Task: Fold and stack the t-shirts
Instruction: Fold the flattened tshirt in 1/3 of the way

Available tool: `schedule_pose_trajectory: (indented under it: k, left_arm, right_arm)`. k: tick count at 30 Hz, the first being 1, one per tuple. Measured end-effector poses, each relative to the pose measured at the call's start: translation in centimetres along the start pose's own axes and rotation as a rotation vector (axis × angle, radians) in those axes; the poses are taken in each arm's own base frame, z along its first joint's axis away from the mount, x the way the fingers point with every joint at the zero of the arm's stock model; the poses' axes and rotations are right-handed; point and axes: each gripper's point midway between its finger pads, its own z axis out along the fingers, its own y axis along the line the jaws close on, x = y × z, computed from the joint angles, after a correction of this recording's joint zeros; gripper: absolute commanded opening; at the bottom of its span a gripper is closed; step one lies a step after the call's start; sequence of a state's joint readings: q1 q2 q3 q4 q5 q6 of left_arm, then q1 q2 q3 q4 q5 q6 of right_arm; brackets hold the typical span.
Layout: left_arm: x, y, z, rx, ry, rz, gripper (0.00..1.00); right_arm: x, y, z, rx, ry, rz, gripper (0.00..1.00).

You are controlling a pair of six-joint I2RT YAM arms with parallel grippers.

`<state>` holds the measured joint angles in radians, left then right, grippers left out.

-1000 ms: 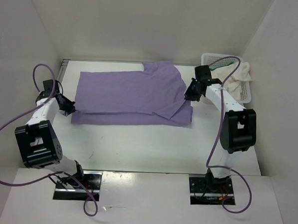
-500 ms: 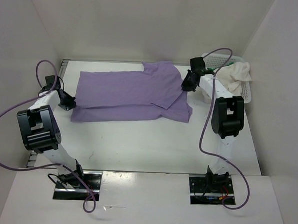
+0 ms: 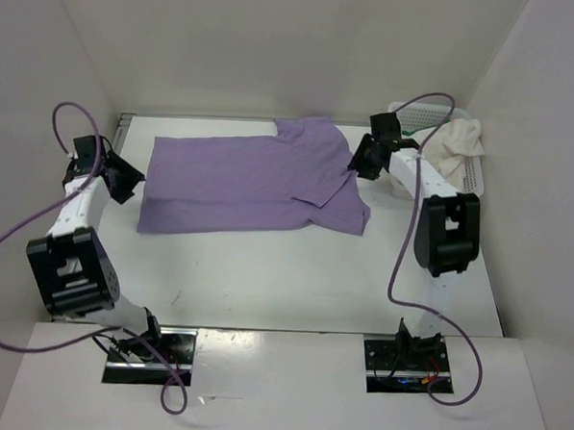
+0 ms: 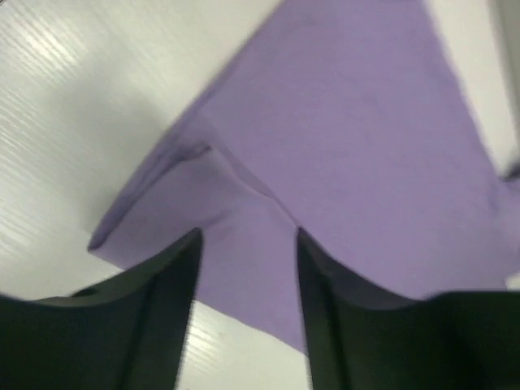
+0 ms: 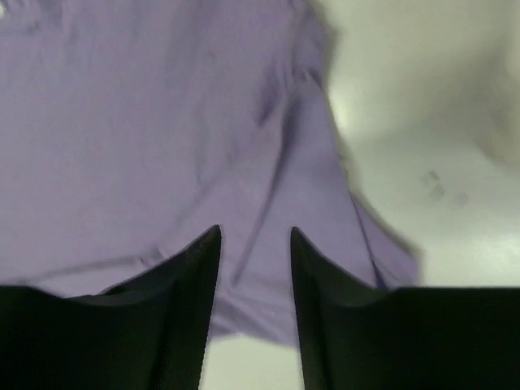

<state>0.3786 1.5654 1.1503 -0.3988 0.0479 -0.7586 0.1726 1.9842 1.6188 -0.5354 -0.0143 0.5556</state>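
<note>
The left claw [image 4: 244, 313] stands with its jaws apart, nothing pinched between them; through the gap its wrist view shows the near-left corner of the lavender shirt [image 4: 366, 122], where a doubled layer of cloth lies flat on the counter [image 3: 265, 272]. From above, this left claw [image 3: 116, 179] hangs just off the shirt's left edge. The right claw [image 5: 253, 313] is likewise spread and grips nothing; beneath it lies the shirt's right side, with a sleeve turned in over the body. In the top view the right claw [image 3: 362, 164] sits at the right edge of the lavender shirt [image 3: 250, 179], close to the white mesh basket [image 3: 413, 111].

Outward from there, the lavender shirt lies spread across the far half of the counter; its near hem looks folded up into a band and its right sleeve tucked inward, so I judge the first folds to be laid and released, not the whole fold finished; it is too wide and flat to call a finished bundle. The off-white shirt [image 3: 459, 142] lies bunched in the basket at the far right, unfolded; the green one I cannot make out with any certainty. By my reckoning the task is early: one shirt partly folded, two untouched, no stack begun.
</note>
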Motion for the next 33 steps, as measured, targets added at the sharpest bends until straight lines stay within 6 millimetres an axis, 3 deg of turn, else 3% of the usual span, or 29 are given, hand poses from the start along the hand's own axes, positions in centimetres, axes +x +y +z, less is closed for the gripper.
schedule_pose_trajectory:
  k: [1, 2, 4, 6, 9, 11, 14, 20, 23, 24, 25, 28, 33]
  left_arm:
    - [-0.2, -0.6, -1.4, 0.039, -0.026, 0.002, 0.48]
    - [0.1, -0.9, -2.6, 0.074, -0.04, 0.003, 0.42]
    - [1.6, -0.5, -3.8, 0.113, -0.03, 0.0, 0.34]
    - [4.2, 1.3, -3.3, 0.095, 0.037, -0.013, 0.34]
    - [7.7, 5.1, -1.8, 0.017, 0.155, -0.064, 0.42]
    - [9.1, 6.9, -1.3, -0.025, 0.208, -0.102, 0.43]
    - [9.2, 7.6, -0.8, -0.034, 0.225, -0.125, 0.43]
    - [9.4, 7.9, 0.6, -0.035, 0.245, -0.137, 0.39]
    - [9.5, 8.1, 1.2, -0.038, 0.248, -0.14, 0.31]
    - [9.5, 8.1, 1.4, -0.039, 0.25, -0.141, 0.24]
    - [9.6, 8.2, 1.6, -0.042, 0.253, -0.144, 0.2]
    - [9.9, 8.5, 2.1, -0.052, 0.265, -0.147, 0.05]
    - [9.6, 8.6, 2.6, -0.065, 0.266, -0.144, 0.0]
  right_arm:
    - [0.4, -0.2, -1.5, -0.012, -0.016, 0.004, 0.1]
    - [1.0, -0.5, -3.1, -0.019, -0.025, 0.012, 0.03]
    - [2.0, -1.0, -5.8, -0.044, -0.056, 0.03, 0.0]
    - [4.0, -2.1, -7.7, -0.059, -0.06, 0.053, 0.0]
    - [7.7, -4.3, -7.9, -0.033, -0.013, 0.077, 0.25]
    - [10.0, -6.0, -6.7, 0.01, 0.039, 0.085, 0.34]
    - [12.4, -7.6, -5.1, 0.063, 0.112, 0.084, 0.41]
    - [12.0, -8.2, -3.4, 0.086, 0.118, 0.082, 0.47]
    - [11.4, -8.2, -2.8, 0.087, 0.105, 0.077, 0.35]
    - [11.3, -8.2, -2.6, 0.085, 0.102, 0.075, 0.3]
    - [11.3, -8.2, -2.4, 0.085, 0.102, 0.073, 0.19]
    - [11.4, -8.3, -2.1, 0.089, 0.106, 0.07, 0.06]
    - [9.2, -7.4, -2.1, 0.081, 0.057, 0.066, 0.03]
